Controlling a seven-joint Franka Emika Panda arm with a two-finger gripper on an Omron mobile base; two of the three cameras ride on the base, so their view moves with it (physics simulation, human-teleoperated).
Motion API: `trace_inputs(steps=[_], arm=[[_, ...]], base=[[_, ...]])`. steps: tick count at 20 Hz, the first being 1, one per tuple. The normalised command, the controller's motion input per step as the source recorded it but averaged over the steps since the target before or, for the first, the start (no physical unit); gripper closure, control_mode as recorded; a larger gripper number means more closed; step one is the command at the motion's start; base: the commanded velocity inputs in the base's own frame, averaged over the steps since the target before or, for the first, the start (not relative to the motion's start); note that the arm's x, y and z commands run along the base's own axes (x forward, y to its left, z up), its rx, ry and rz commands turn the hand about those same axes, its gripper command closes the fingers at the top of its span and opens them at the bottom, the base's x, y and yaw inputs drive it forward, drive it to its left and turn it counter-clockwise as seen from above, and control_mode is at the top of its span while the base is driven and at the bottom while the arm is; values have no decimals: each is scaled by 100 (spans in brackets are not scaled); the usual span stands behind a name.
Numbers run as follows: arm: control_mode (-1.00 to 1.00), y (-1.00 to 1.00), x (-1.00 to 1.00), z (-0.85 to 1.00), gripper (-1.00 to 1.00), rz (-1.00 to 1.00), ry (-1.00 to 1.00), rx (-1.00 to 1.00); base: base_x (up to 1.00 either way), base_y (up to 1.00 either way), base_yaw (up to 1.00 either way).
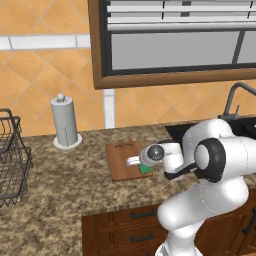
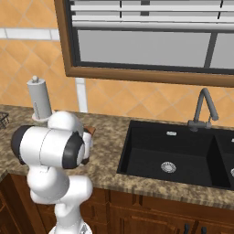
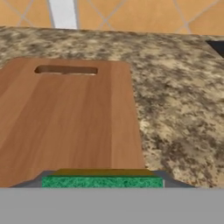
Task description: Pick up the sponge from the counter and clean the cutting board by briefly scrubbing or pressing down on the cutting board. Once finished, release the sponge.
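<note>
While the gripper (image 1: 144, 167) hangs over the cutting board's (image 3: 65, 118) near right corner, the green sponge (image 3: 103, 181) sits clamped between its fingers at six o'clock; the slot handle (image 3: 65, 70) lies at eleven, counter (image 3: 175, 109) beyond.

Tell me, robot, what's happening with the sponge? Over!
Gripper shut on small flat green sponge. Sponge low over near edge of reddish-brown wooden cutting board; contact unclear. Nothing on board in the way. Over.
</note>
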Motion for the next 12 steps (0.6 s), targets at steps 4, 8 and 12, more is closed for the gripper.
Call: trace_inputs(steps=[4, 8, 12], arm=[[-100, 0, 19, -9, 100, -3, 8, -2], [-100, -3, 36, -17, 100, -2, 2, -2], [-100, 0, 42, -11, 100, -1, 0, -2]], base=[[0, 0, 0], [0, 0, 0], [0, 0, 0]])
